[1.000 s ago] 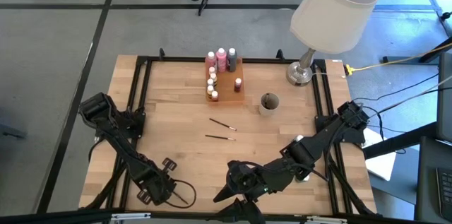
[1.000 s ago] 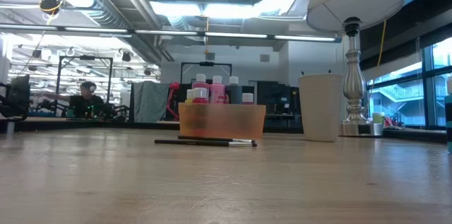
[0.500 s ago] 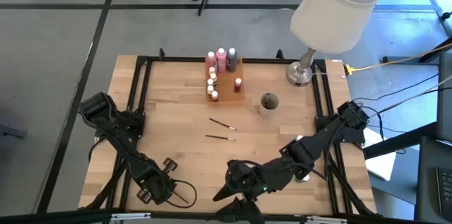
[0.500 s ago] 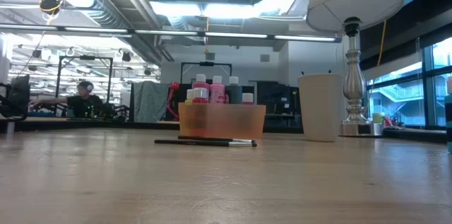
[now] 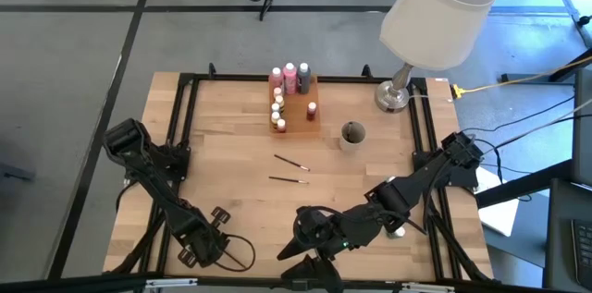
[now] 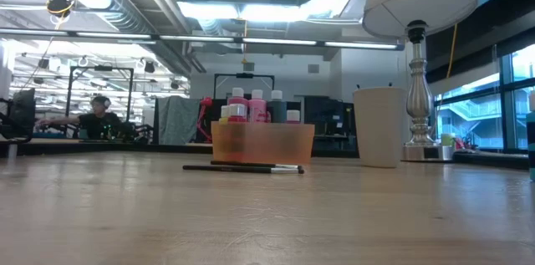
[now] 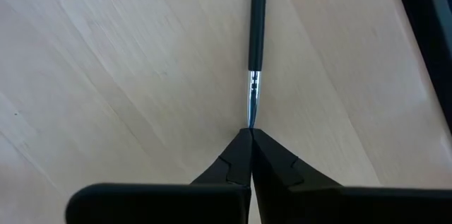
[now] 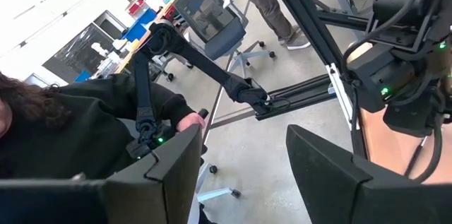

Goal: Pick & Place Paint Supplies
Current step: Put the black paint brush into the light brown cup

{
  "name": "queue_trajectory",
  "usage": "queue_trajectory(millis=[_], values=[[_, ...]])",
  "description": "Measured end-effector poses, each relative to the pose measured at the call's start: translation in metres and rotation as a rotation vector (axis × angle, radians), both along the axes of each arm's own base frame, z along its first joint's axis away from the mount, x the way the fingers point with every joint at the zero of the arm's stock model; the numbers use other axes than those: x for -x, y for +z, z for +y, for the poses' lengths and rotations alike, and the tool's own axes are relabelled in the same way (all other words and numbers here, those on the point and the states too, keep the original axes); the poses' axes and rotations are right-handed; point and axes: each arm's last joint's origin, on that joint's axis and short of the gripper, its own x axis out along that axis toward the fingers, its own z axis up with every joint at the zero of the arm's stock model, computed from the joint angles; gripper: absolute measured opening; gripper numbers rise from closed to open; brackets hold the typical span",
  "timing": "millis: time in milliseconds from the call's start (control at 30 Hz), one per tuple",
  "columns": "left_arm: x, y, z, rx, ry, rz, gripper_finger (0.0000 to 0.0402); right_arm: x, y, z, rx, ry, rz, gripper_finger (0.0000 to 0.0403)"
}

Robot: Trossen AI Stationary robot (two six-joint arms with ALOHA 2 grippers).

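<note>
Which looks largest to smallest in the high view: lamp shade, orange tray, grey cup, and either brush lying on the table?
1. Lamp shade, though it stands nearer the overhead camera, which inflates it.
2. Orange tray.
3. Grey cup.
4. Brushes: longer than the cup is wide, but so thin they cover the least; the two look alike.

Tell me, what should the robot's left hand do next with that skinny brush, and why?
Probably lift a little, straight up. The left hand is shut with the paintbrush pinched by its very tip, and the brush seems to lie on the table. A small lift would show whether that thin grip holds before carrying it anywhere.
</note>
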Motion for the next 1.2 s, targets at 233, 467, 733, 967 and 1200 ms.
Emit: queue_trajectory(millis=[233, 467, 733, 967, 1200], values=[[0.002, 0.001, -0.002, -0.001, -0.006, -0.002, 0.0001, -0.001, 0.000, -0.001, 0.000, -0.002, 0.000, 0.0212], [0.002, 0.002, -0.001, -0.003, -0.004, -0.007, 0.0001, -0.001, 0.000, -0.001, 0.000, -0.002, 0.000, 0.0212], [0.002, 0.004, -0.001, 0.000, 0.021, -0.008, 0.0001, 0.000, -0.007, -0.003, 0.028, -0.018, 0.072, 0.0212], [0.001, 0.013, 0.000, 0.016, 0.051, -0.061, 0.0001, 0.005, -0.028, -0.012, 0.179, -0.064, 0.257, 0.0212], [0.000, 0.017, 0.000, 0.032, 0.098, -0.100, 0.0001, 0.005, -0.045, -0.015, 0.295, -0.119, 0.347, 0.0212]])
